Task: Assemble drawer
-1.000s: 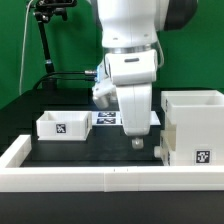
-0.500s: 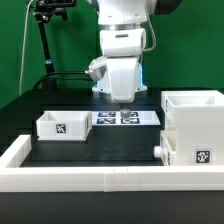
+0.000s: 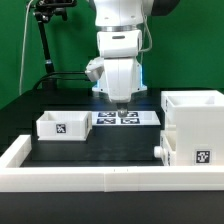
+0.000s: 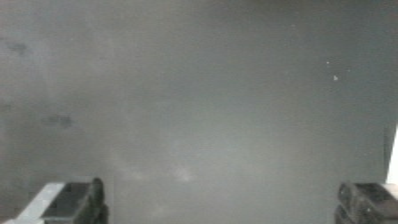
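Observation:
The tall white box-shaped shell (image 3: 195,125) stands at the exterior view's right, with a tag on its front. A small white part (image 3: 160,150) sticks out at its lower left side; I cannot tell what it is. One small open-topped tray (image 3: 62,125) with a tag sits at the left. My gripper (image 3: 120,100) hangs in the middle above the table, apart from both. In the wrist view my gripper (image 4: 221,205) is open and empty, its fingers (image 4: 71,203) wide apart over bare blurred grey surface.
The marker board (image 3: 125,118) lies flat behind and below the gripper. A long low white rim wall (image 3: 100,178) runs along the front and up the left side (image 3: 15,150). A black stand (image 3: 45,45) rises at the back left.
The gripper has risen from low beside the shell's left side and moved left and back, to in front of the marker board. It has hardly moved in the last half second.

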Available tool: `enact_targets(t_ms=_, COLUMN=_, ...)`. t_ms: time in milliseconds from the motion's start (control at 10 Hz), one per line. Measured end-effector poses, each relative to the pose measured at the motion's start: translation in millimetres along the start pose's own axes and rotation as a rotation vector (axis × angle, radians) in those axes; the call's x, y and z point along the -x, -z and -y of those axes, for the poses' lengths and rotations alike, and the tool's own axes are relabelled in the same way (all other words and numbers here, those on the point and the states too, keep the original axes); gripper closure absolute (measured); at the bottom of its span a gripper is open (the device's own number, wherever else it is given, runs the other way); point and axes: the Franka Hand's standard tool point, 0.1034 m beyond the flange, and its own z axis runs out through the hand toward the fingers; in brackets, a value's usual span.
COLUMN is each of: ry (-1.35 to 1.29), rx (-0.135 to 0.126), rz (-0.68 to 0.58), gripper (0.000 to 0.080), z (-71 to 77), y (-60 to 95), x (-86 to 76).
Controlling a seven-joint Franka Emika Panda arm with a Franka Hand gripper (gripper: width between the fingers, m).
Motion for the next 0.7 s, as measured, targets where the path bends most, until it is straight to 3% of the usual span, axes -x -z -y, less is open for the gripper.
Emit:
enact_targets(t_ms=100, ry=-0.036, rx=0.015, rz=-0.005, gripper=0.0151, z=0.5, y=-0.2, x=2.7)
enact_targets(t_ms=200, ry=-0.151, rx=0.054, rz=-0.010, gripper=0.0151, z=10.3, y=-1.4, x=11.8)
enact_targets(t_ms=300, ry=-0.259, rx=0.067, rz=-0.008, gripper=0.0151, z=26.6, y=-1.3, x=13.2)
enact_targets(t_ms=500, ry=-0.423, rx=0.065, rz=-0.004, gripper=0.0151, z=48.6, y=-0.4, x=3.2)
enact_targets(t_ms=700, ry=-0.426, rx=0.066, rz=-0.002, gripper=0.0151, z=50.7, y=0.7, x=3.4)
